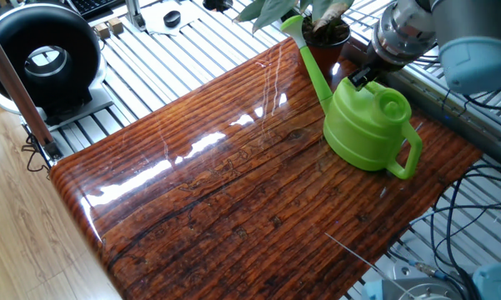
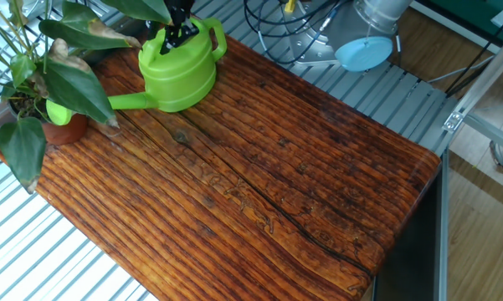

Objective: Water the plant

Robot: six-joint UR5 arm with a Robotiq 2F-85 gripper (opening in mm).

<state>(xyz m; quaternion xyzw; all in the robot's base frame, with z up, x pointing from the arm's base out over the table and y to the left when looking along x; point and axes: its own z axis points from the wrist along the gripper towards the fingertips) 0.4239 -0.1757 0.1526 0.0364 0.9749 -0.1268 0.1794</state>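
Note:
The plant (image 2: 46, 79) has broad dark green leaves and stands in a small reddish-brown pot (image 2: 69, 130) at the table's far corner; it also shows in one fixed view (image 1: 323, 32). The lime-green watering can (image 1: 367, 125) stands upright on the wooden table, and its long spout (image 1: 313, 62) reaches to the pot. My gripper (image 1: 361, 77) hangs at the can's top on the side toward the plant, with its black fingers slightly apart and holding nothing. In the other fixed view the gripper (image 2: 179, 33) sits right above the can (image 2: 180, 71).
A round black device (image 1: 42, 58) stands on the slatted metal frame past the table's left end. Cables (image 2: 284, 25) and a blue robot base part (image 2: 364, 52) lie beyond the table's edge. The glossy wooden table (image 1: 233, 192) has a rounded front edge.

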